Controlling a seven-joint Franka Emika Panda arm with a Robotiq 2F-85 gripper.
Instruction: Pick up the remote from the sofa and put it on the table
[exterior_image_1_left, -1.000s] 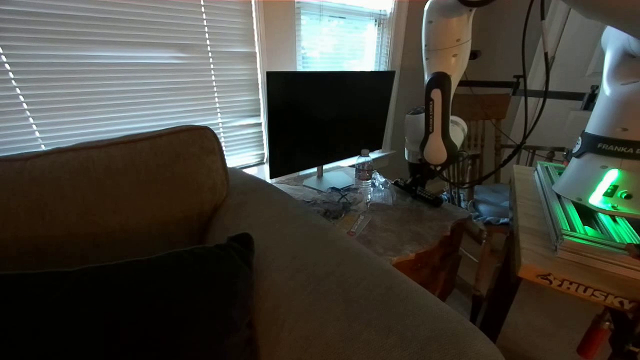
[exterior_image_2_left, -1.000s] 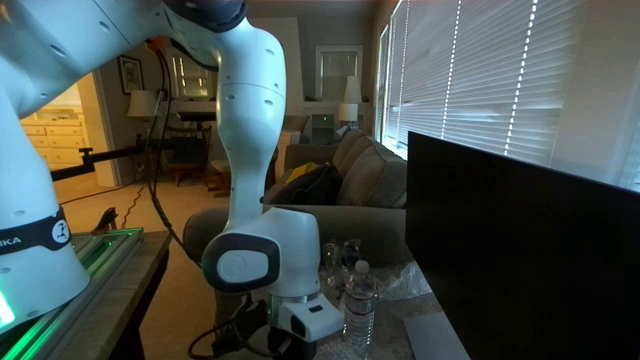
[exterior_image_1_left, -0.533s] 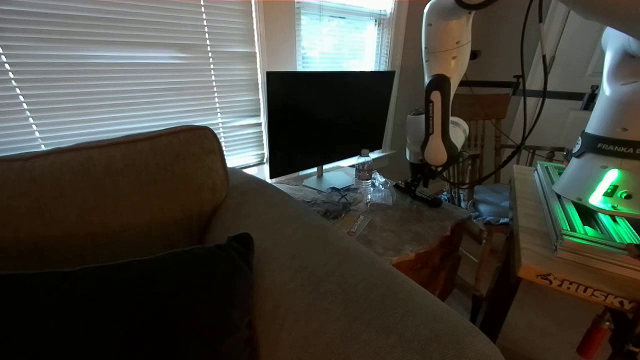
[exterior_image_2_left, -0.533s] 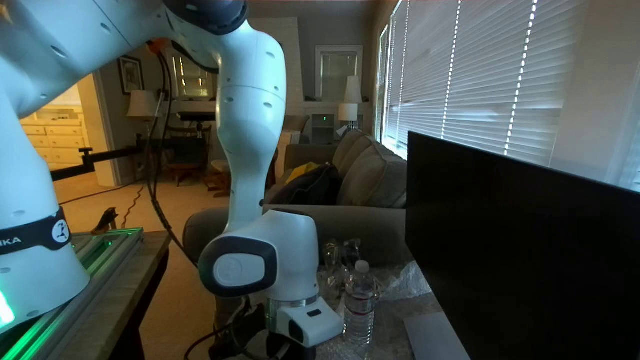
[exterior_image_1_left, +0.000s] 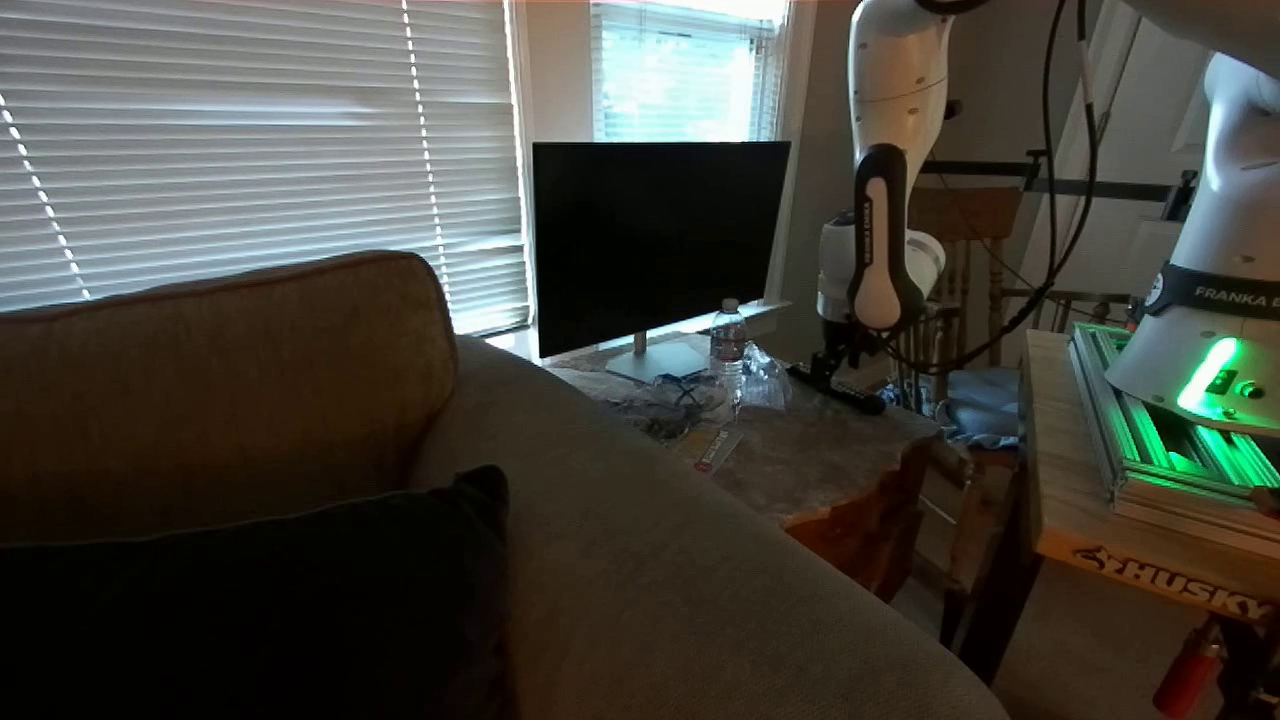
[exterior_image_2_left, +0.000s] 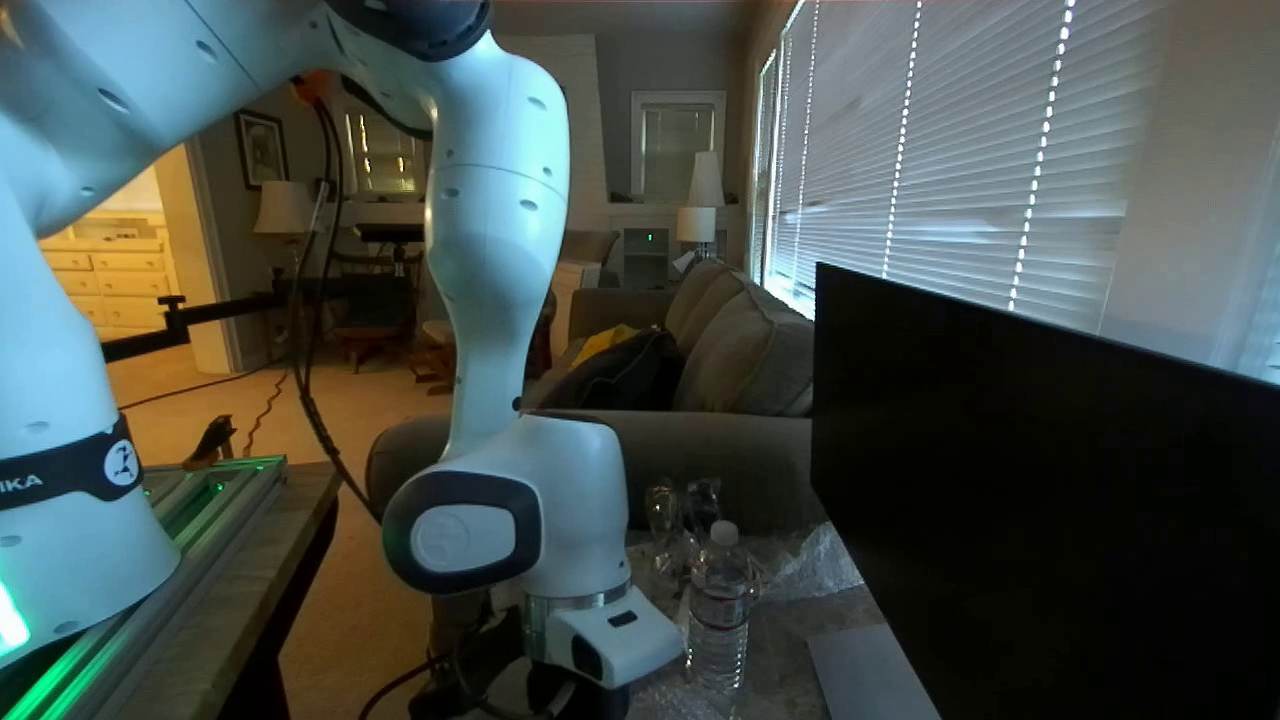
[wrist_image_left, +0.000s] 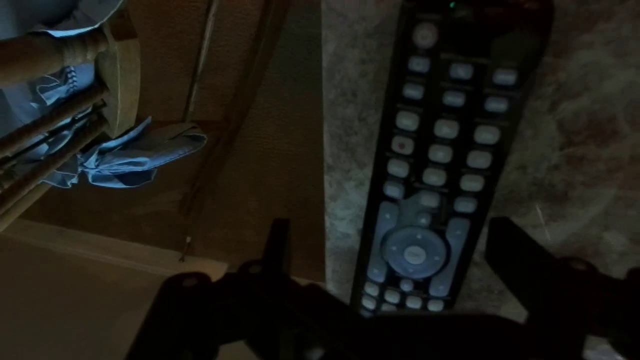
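Note:
The remote (wrist_image_left: 417, 200), long and black with rows of pale buttons, lies flat on the table (wrist_image_left: 350, 150), near its edge. In an exterior view, the remote (exterior_image_1_left: 858, 398) rests at the side of the table (exterior_image_1_left: 790, 460) nearest the wooden chair. My gripper (wrist_image_left: 390, 225) stands open above it, with one finger to each side and a gap between each and the remote. From outside, the gripper (exterior_image_1_left: 838, 366) appears just over the remote. The beige sofa (exterior_image_1_left: 620, 560) fills the foreground there. In an exterior view the gripper is largely cut off at the bottom, below the wrist.
On the table stand a monitor (exterior_image_1_left: 660, 245), a water bottle (exterior_image_1_left: 728, 340) and crinkled clear plastic (exterior_image_1_left: 765, 380), with a small wrapper (exterior_image_1_left: 717, 450) lying nearby. A wooden chair (exterior_image_1_left: 965, 215) is behind the arm. The robot's base sits on a workbench (exterior_image_1_left: 1050, 450).
My gripper has opened and let go of the remote. The arm has shifted slightly away from the bottle and up. The remote stays where it was on the table.

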